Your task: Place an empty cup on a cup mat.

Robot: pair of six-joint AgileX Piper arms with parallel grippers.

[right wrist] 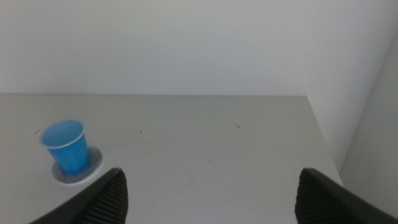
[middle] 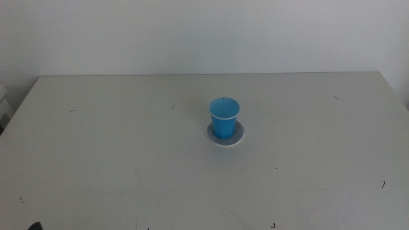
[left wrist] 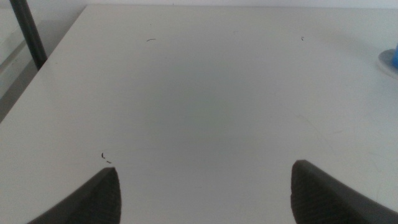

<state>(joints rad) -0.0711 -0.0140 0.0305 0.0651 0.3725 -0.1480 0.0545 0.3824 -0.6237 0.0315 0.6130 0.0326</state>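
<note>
The blue cup [middle: 224, 117] stands upright on the round grey cup mat [middle: 237, 138] near the middle of the table, and its inside looks empty. No gripper touches it. The right wrist view shows the cup [right wrist: 65, 145] and the mat [right wrist: 94, 162] off to one side, well away from my right gripper [right wrist: 211, 193], whose jaws stand wide apart with nothing between them. My left gripper [left wrist: 205, 190] is open too, over bare table near the left edge; only a sliver of the cup [left wrist: 394, 57] and the mat [left wrist: 387, 65] shows at that picture's border.
The white table [middle: 96, 160] carries a few small dark specks. A dark pole [left wrist: 28, 34] stands beside the table's left edge. A white wall runs behind the table's far edge.
</note>
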